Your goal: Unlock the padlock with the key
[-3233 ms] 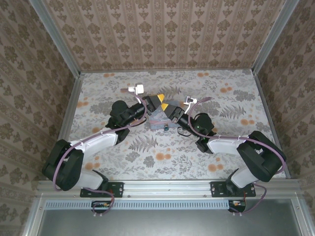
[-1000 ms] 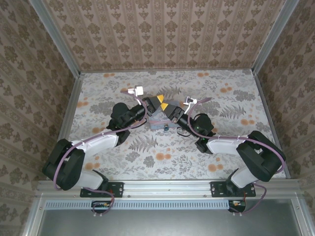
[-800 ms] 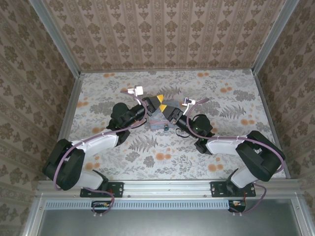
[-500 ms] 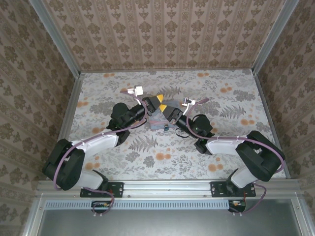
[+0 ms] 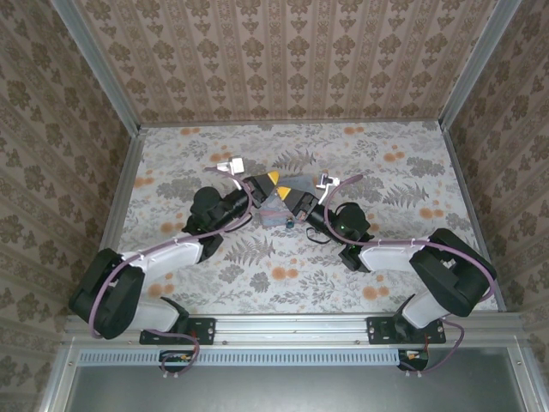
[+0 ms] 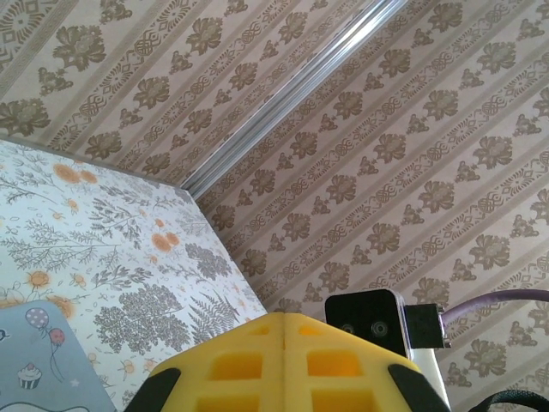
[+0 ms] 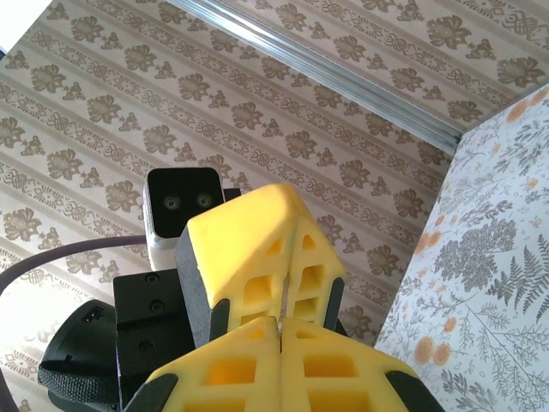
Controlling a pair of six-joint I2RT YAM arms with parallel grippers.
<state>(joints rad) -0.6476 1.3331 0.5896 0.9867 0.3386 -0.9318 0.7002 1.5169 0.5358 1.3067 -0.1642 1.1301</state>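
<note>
Both tools pinched shut above the tin.
Left tool [image 5: 272,178] and right tool [image 5: 287,187] nearly touch over the tin [image 5: 271,215]; the padlock [image 5: 291,225] is a dim speck at its near edge, key indiscernible.

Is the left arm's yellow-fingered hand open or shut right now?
Shut: the left hand has its yellow fingers pressed together along one seam, no gap showing.

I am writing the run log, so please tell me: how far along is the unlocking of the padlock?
Done: nothing I can confirm; the padlock at the near edge of the tin is too small to judge. In hand: left end effector and right end effector are both shut, tips close together over the tin; whether either grips the key is unclear. Left: inserting and turning the key.
</note>
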